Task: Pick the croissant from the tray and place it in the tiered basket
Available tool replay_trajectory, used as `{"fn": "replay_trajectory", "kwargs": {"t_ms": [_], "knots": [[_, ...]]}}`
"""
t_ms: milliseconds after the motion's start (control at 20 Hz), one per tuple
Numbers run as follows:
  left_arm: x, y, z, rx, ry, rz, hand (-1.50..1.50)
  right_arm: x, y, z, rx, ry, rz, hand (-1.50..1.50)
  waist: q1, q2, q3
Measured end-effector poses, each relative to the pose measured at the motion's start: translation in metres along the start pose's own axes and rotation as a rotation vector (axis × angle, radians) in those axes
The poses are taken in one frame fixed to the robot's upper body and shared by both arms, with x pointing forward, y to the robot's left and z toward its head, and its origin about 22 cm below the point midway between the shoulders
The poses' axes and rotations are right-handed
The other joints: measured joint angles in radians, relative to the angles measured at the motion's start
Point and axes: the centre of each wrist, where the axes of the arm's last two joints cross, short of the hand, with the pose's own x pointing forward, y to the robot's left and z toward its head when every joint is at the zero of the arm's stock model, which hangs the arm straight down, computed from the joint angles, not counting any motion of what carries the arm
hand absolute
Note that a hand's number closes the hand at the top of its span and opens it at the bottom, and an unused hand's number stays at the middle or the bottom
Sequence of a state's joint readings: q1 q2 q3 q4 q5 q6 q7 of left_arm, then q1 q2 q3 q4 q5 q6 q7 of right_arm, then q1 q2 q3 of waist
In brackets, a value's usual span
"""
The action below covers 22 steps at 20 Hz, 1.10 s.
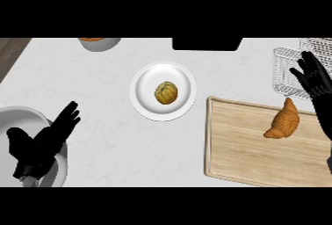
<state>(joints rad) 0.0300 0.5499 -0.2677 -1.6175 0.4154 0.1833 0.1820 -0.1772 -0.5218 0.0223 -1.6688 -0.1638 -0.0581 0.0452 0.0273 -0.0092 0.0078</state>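
Observation:
A golden-brown croissant (283,120) lies on the wooden tray (246,145), near its upper right part. My right hand (315,81) is at the right edge, open with straight fingers pointing up, partly over the wire tiered basket (284,72). The croissant sits just left of and below that hand; no finger curls round it, and I cannot tell whether the wrist touches it. At the lower left my left hand (40,143) rests open, fingers spread.
A white plate (144,94) holding a small yellow round food (165,93) stands mid-counter. A pale round dish (19,118) lies under my left hand. A grey bowl (99,43) and a black object (206,43) sit at the back edge.

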Motion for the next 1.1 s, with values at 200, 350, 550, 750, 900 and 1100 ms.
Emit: {"fn": "replay_trajectory", "kwargs": {"t_ms": [200, 350, 550, 750, 900, 1100], "knots": [[0.009, 0.012, 0.0, 0.092, -0.072, -0.064, 0.0, -0.013, -0.004, 0.011, -0.266, -0.018, -0.14, 1.5, -0.036, -0.002, 0.0], [0.018, 0.028, -0.002, 0.182, -0.118, -0.125, 0.0, -0.015, -0.016, 0.017, -0.57, -0.071, -0.273, 1.5, -0.097, -0.025, 0.01], [0.023, 0.038, -0.003, 0.253, -0.165, -0.175, 0.0, -0.079, -0.021, 0.067, -1.0, 0.286, -0.311, -1.5, -0.13, 0.001, 0.002], [0.019, 0.035, -0.007, 0.281, -0.195, -0.22, 0.0, -0.093, -0.001, 0.104, -1.298, 0.416, -0.324, -1.5, -0.112, 0.004, -0.004], [0.017, 0.029, -0.018, 0.283, -0.21, -0.242, 0.0, -0.079, 0.016, 0.133, -1.349, 0.464, -0.295, -1.5, -0.09, 0.005, -0.007], [0.016, 0.024, -0.024, 0.278, -0.231, -0.257, 0.0, -0.064, 0.018, 0.166, -1.214, 0.578, -0.219, -1.5, -0.065, 0.01, -0.011]]}}
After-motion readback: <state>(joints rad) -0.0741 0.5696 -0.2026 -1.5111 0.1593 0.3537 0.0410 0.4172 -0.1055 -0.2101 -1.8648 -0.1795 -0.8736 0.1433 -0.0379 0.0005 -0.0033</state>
